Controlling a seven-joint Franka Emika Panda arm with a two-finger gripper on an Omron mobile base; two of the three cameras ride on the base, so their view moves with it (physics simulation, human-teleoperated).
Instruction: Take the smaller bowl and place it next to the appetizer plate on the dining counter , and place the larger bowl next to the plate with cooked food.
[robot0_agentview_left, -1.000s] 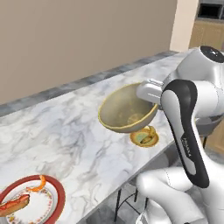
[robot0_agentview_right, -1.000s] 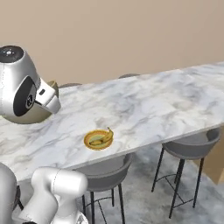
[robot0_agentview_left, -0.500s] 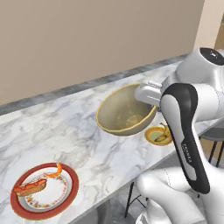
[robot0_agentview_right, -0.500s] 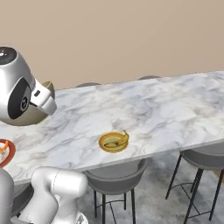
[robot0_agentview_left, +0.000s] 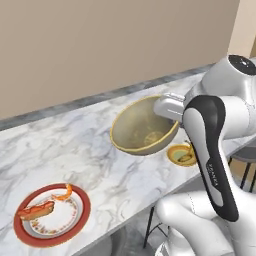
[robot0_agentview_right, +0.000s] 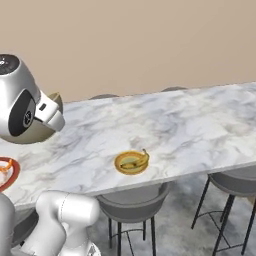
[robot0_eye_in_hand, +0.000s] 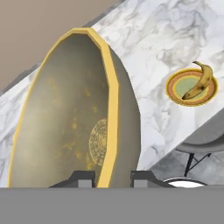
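Gripper (robot0_eye_in_hand: 113, 177) is pinching the rim of 1 larger bowl (robot0_agentview_left: 142, 129), fingers either side of the yellow edge, holding it tilted above the dining counter (robot0_agentview_left: 95, 150). 2 plates are sitting on top: plate with cooked food (robot0_agentview_left: 52, 214) near edge, appetizer plate (robot0_agentview_left: 181, 154) just beside the bowl.

A plain tan wall (robot0_agentview_right: 150, 40) backs grey stools (robot0_agentview_right: 132, 207) (thin black legs).

A home kitchen's eating side, by the look of it: a long marble dining counter (robot0_agentview_right: 165, 125) runs along a plain beige wall (robot0_agentview_right: 150, 45), with round grey stools (robot0_agentview_right: 132, 207) tucked under its near edge, and plates of food (robot0_agentview_left: 52, 215) laid out on top.
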